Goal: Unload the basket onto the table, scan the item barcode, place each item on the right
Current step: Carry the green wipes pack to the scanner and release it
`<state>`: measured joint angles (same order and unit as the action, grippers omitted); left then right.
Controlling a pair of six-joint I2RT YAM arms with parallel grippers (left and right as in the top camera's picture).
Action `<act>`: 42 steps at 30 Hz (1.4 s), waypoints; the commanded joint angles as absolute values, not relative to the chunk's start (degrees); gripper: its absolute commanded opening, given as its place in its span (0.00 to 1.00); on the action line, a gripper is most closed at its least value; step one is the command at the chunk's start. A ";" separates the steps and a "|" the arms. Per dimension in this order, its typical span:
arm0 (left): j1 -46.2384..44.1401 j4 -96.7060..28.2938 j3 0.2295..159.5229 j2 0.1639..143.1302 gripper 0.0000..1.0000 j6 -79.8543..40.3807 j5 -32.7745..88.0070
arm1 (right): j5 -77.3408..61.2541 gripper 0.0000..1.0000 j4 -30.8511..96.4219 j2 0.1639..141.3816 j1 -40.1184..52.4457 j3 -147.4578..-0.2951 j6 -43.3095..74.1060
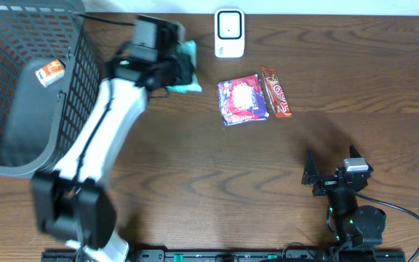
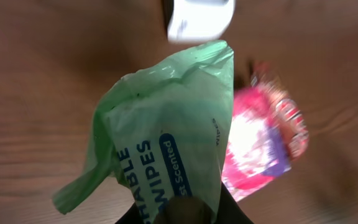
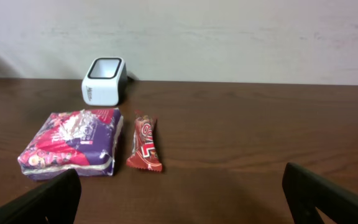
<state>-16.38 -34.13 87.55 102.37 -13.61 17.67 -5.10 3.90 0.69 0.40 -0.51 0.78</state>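
Observation:
My left gripper (image 1: 179, 70) is shut on a green pack of wipes (image 1: 193, 70), held above the table just left of the white barcode scanner (image 1: 229, 33). In the left wrist view the wipes pack (image 2: 166, 137) hangs out from the left gripper (image 2: 188, 213), its printed side toward the camera, and the scanner (image 2: 201, 18) sits just beyond its far end. My right gripper (image 1: 332, 173) is held up near the front right of the table. It is open, with nothing between its fingers (image 3: 48, 202).
A purple and pink packet (image 1: 242, 100) and a red candy bar (image 1: 276, 92) lie side by side in front of the scanner (image 3: 104, 81). A grey mesh basket (image 1: 6, 156) stands at the left, holding a small orange box (image 1: 49, 72).

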 commanded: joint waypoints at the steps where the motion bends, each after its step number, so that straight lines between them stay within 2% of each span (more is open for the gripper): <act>1: -18.79 -33.71 87.44 108.18 0.07 -12.75 17.23 | -4.84 0.99 4.01 0.38 0.80 -0.32 0.36; 5: -21.12 -31.92 87.44 114.93 0.08 -12.97 16.73 | -4.84 0.99 4.01 0.38 0.80 -0.32 0.36; 11: -22.72 -31.59 87.44 119.94 0.07 -18.37 5.28 | -4.84 0.99 4.01 0.38 0.80 -0.32 0.36; 19: -23.40 -28.53 87.44 120.27 0.08 -23.03 5.56 | -4.84 0.99 4.01 0.38 0.80 -0.32 0.36; 29: -27.53 -26.04 87.44 120.88 0.07 -23.20 5.30 | -4.84 0.99 4.01 0.38 0.80 -0.32 0.36; 42: -28.99 -20.18 87.46 120.97 0.08 -10.94 6.50 | -4.84 0.99 4.01 0.38 0.80 -0.32 0.36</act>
